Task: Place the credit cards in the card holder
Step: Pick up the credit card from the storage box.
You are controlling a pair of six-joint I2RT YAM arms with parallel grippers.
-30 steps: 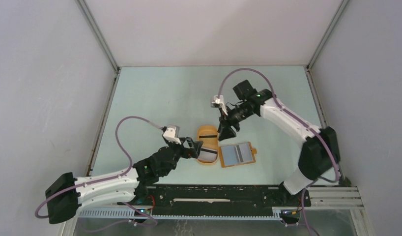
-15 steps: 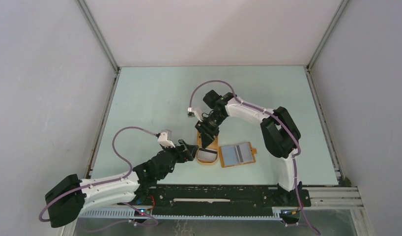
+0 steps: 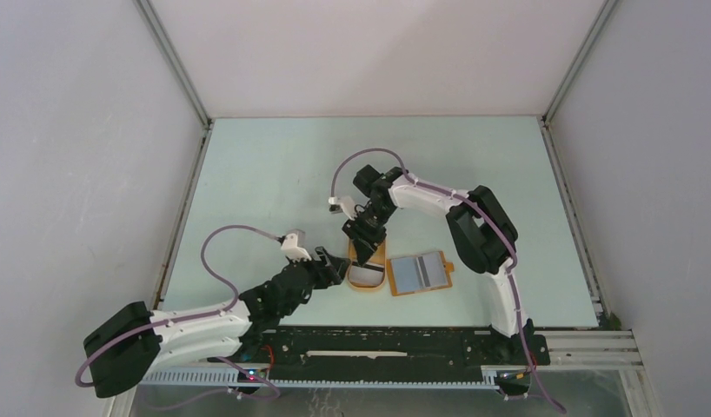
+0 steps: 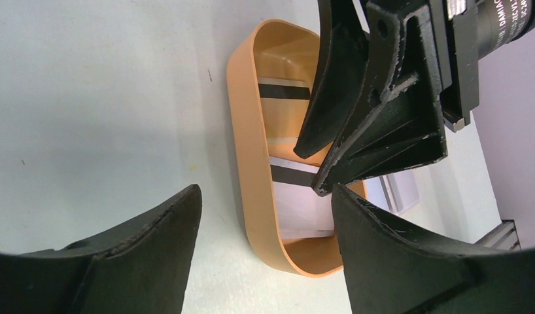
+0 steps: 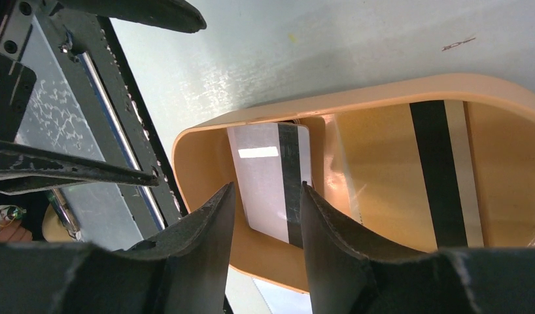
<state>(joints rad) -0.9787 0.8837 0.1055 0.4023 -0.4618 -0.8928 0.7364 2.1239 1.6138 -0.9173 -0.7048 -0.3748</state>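
Two credit cards lie in the oval orange tray [image 3: 367, 280]: a white card with a black stripe [image 5: 261, 176] at the near end and a striped one [image 5: 441, 176] at the far end. My right gripper [image 3: 364, 249] points down into the tray; its jaws stand open [image 5: 266, 188] over the near white card [image 4: 297, 209], tips at or just above it. My left gripper [image 3: 336, 266] is open [image 4: 265, 191], straddling the tray's near left wall [image 4: 252, 170]. The orange-tan card holder [image 3: 421, 273] lies open right of the tray, with grey-blue cards on it.
The tray's raised rim [image 5: 356, 98] surrounds the right fingers closely. My left gripper's finger [image 5: 147, 13] is just beside the tray. The arms' black base rail [image 3: 395, 343] runs along the near edge. Grey walls close in the pale green table [image 3: 274, 174].
The right arm swung left and down from above the tray's far end into the tray, and its jaws narrowed. The left gripper's jaws narrowed too and it stayed at the tray's near left wall.
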